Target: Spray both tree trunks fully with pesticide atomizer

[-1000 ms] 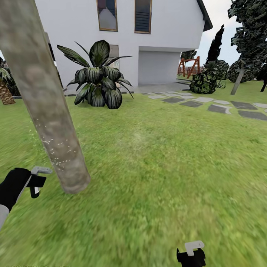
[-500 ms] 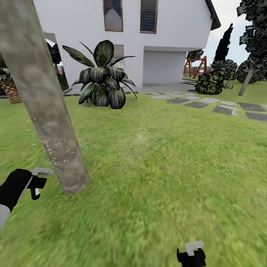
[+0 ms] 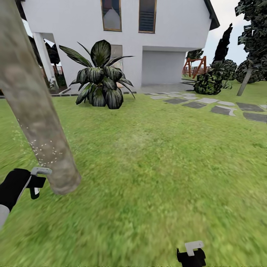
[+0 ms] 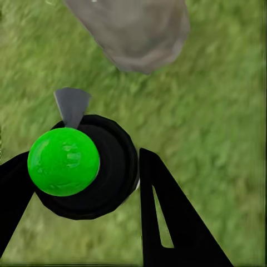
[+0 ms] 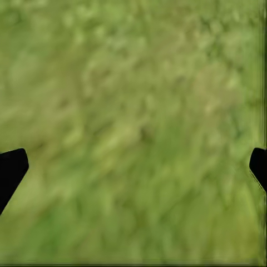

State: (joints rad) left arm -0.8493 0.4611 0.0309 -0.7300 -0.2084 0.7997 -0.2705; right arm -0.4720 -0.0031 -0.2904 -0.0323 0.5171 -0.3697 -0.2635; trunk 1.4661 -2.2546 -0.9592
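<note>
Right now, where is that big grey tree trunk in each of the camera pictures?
Head view: the tree trunk leans up the left side, its foot beside the left gripper.
Left wrist view: its foot stands just beyond the held green-topped atomizer.
Right wrist view: not in it.
Shared landmark: the grass.

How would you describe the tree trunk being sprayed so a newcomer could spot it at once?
In front of the white house, on the grass, look to the left foreground. A thick, leaning, mottled grey-brown tree trunk rises beside the left gripper. Unlike the dark broad-leaved plant behind, it is bare, speckled with white droplets low down.
</note>
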